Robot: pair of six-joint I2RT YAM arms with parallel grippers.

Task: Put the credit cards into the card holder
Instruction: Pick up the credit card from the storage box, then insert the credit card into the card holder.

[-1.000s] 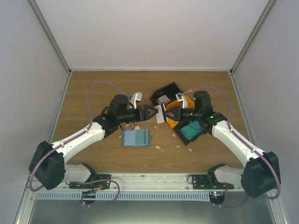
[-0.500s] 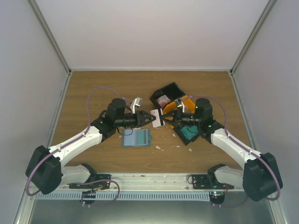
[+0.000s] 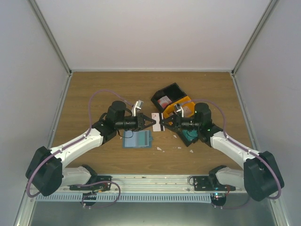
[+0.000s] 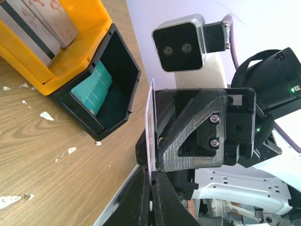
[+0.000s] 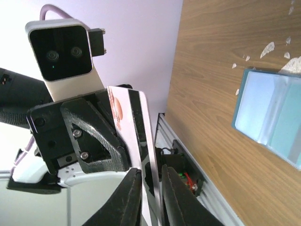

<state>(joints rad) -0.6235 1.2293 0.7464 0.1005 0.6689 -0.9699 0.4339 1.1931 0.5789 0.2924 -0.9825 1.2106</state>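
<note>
One credit card (image 4: 151,127) hangs above the tabletop (image 3: 94,89): left end effector (image 3: 153,122) clamps it, right end effector (image 3: 165,124) straddles it, grip unclear; card holder (image 3: 137,140) lies at its eight o'clock.

Robotics lab, a boxed-in test cell. Wooden table (image 3: 94,89) walled on three sides by plain white panels (image 3: 155,33) set in bare metal posts (image 3: 49,35). Two white robot arms (image 3: 77,139) bolted to a metal rail (image 3: 150,181) along the table's near edge. Purple cables (image 5: 56,6) loop above the table. Boxy camera modules (image 4: 178,44) ride the arms' wrists over the table.
</note>
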